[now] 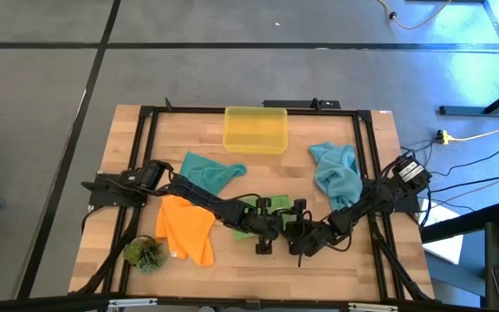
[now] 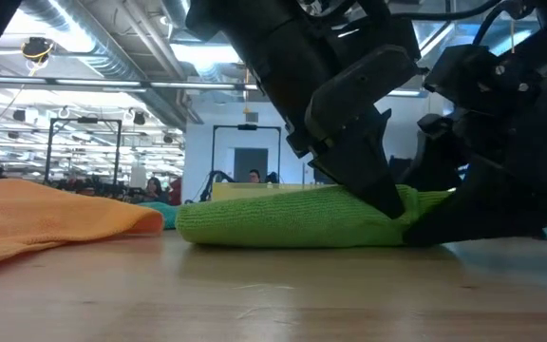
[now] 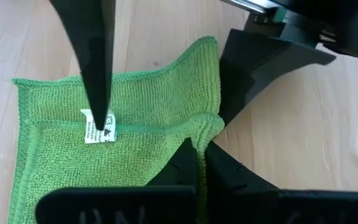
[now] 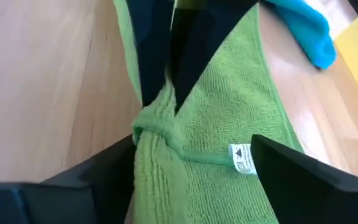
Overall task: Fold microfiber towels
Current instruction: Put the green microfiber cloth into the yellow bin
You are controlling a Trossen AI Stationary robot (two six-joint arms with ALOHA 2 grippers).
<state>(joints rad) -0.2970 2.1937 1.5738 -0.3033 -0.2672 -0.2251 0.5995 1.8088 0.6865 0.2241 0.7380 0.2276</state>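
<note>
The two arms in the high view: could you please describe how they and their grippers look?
Both the left arm and the right arm are dark, jointed, and trailed by black cables. The left gripper and the right gripper each end in two matte black, wedge-shaped fingers tapering to points, without visible markings.

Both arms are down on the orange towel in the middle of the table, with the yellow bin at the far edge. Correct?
Not quite. The towel under both arms is the green towel, as the left wrist view shows; the orange towel lies beside it, toward the left arm's side. The left gripper has its jaws shut on the green towel's edge. The yellow bin is at the far edge.
</note>
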